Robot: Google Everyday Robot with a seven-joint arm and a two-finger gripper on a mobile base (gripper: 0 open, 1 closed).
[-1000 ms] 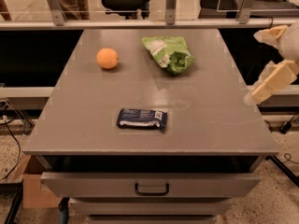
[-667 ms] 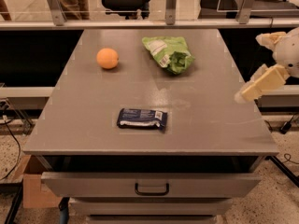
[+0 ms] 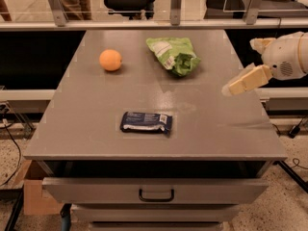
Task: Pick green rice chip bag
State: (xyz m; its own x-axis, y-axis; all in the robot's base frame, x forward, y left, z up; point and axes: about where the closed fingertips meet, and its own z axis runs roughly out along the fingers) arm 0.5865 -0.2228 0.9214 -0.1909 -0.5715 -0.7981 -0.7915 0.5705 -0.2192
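Since the earlier frames, the gripper (image 3: 240,65) has advanced leftward from the right edge of the frame and descended slightly. Its lower finger (image 3: 244,81) now projects over the right margin of the table (image 3: 216,129). Nothing on the table surface has shifted.

Gripper condition: the two pale fingers stand well apart, one at the upper right of the frame and one angled down and to the left. Nothing is held between them. The gripper touches no object.

Task item: the green rice chip bag (image 3: 172,54) lies in the upper centre of the frame, towards the far side of the table. It is crumpled, with its white label patch facing up and its darker folded end towards the camera. It is untouched and sits left of and above the gripper, with bare tabletop between them.

Other items: an orange (image 3: 110,60) sits at upper left, well apart from the bag. A dark-blue packet (image 3: 146,122) lies flat at centre, nearer the camera.

Assessment: the step in hand is the approach, and no grasp has begun. The next move calls for further leftward travel until the spread fingers straddle the bag. A descent and closure on the crumpled foil would follow. The raised folded end appears to offer the best purchase.
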